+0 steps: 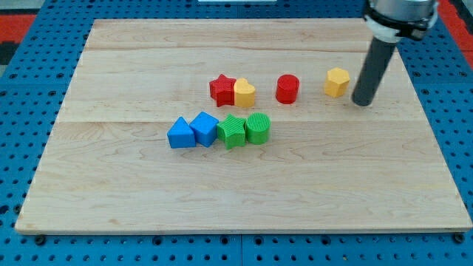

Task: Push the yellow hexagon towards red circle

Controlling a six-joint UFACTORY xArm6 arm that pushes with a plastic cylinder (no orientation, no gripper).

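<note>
The yellow hexagon (337,82) sits on the wooden board toward the view's upper right. The red circle (287,89) stands a short way to its left, with a gap between them. My tip (362,101) rests on the board just right of the yellow hexagon and slightly below it, close but with a thin gap showing. The dark rod rises from it to the view's top right.
A red star (222,89) touches a yellow heart (244,93) left of the red circle. Below them, a blue triangle (179,134), blue cube (205,128), green star (232,131) and green cylinder (258,128) form a row. The board edge (429,111) lies right of my tip.
</note>
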